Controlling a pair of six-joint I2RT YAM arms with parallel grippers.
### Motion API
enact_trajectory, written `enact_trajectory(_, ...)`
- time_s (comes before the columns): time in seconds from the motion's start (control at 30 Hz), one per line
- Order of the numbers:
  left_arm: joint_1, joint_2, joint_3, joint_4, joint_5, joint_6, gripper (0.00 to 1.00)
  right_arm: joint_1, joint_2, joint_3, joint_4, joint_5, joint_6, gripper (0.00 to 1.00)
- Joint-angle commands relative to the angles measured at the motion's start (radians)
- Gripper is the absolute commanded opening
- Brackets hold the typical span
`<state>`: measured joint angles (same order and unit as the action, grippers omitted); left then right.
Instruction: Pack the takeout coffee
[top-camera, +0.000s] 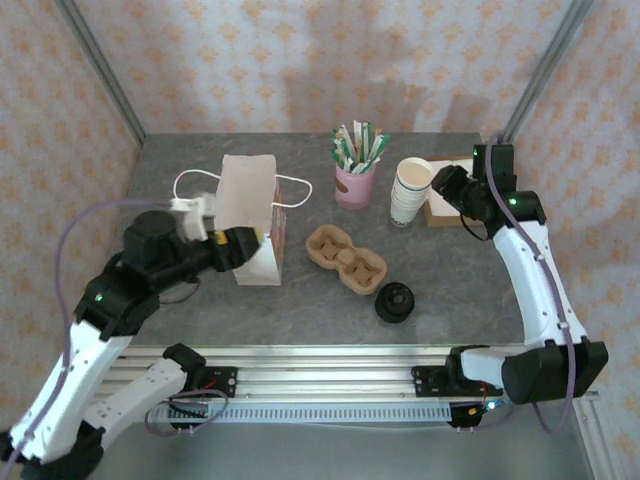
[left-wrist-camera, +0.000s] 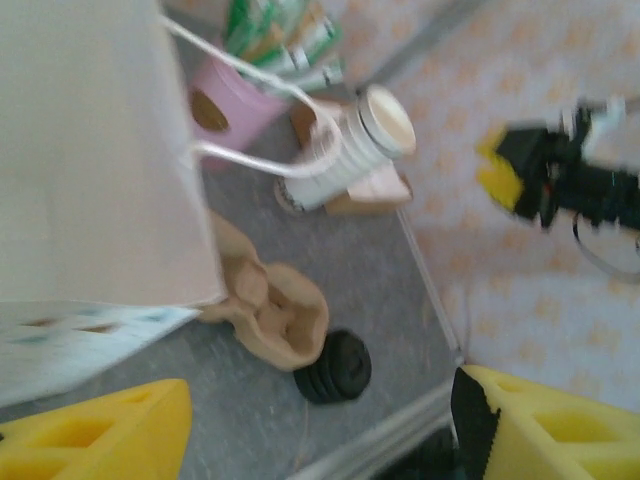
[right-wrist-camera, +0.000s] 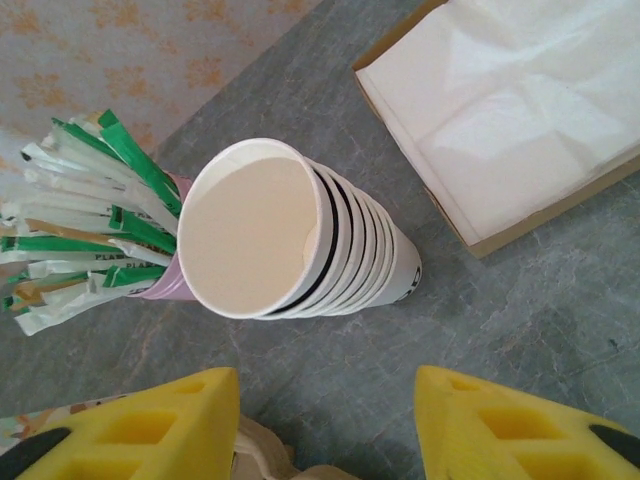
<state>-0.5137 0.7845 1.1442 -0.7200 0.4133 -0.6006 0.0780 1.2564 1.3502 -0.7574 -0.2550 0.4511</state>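
Note:
A small ribbed stack of round black cup lids stands on the grey table front right of centre. In the left wrist view the same stack (left-wrist-camera: 334, 367) sits just below and to the right of the brown pulp carrier (left-wrist-camera: 277, 318). My left gripper (top-camera: 240, 248) hangs at the near side of the white paper bag (top-camera: 250, 210). It is open (left-wrist-camera: 320, 430) with nothing between its yellow fingers. My right gripper (top-camera: 447, 186) hovers at the back right beside the stack of white paper cups (right-wrist-camera: 290, 235), open (right-wrist-camera: 330, 430) and empty.
The pulp carrier (top-camera: 345, 258) lies mid-table between bag and lids. A pink cup of green sachets (top-camera: 355, 170) and a napkin box (right-wrist-camera: 510, 120) flank the white cups (top-camera: 411, 190). The bag's white handles (left-wrist-camera: 260, 160) loop out sideways. The enclosure's walls stand close.

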Motion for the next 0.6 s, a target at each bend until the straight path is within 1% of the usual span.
enact_trajectory(0.0,-0.140,0.047,0.071,0.006,-0.158,0.035,0.71,0.009,0.047,0.045,-0.021,0.018,-0.027,0.46)
enact_trajectory(0.1,-0.238,0.095,0.075,0.019,-0.217,0.022,0.71,0.015,0.097,0.072,-0.021,0.004,-0.027,0.43)
enact_trajectory(0.17,-0.301,0.133,0.078,0.017,-0.259,0.024,0.71,0.029,0.129,0.091,-0.024,0.020,-0.031,0.42)
enact_trajectory(0.23,-0.339,0.166,0.091,-0.002,-0.298,0.028,0.72,0.051,0.156,0.111,-0.025,0.034,-0.045,0.41)
enact_trajectory(0.33,-0.359,0.200,0.111,-0.024,-0.327,0.014,0.73,0.067,0.195,0.144,-0.039,0.047,-0.058,0.40)
enact_trajectory(0.37,-0.360,0.204,0.110,-0.021,-0.330,0.008,0.73,0.069,0.206,0.152,-0.041,0.053,-0.061,0.37)
enact_trajectory(0.4,-0.360,0.206,0.108,-0.018,-0.332,0.004,0.73,0.070,0.212,0.155,-0.043,0.057,-0.060,0.36)
enact_trajectory(0.57,-0.362,0.199,0.100,-0.038,-0.361,-0.006,0.74,0.070,0.235,0.161,-0.045,0.123,-0.054,0.37)
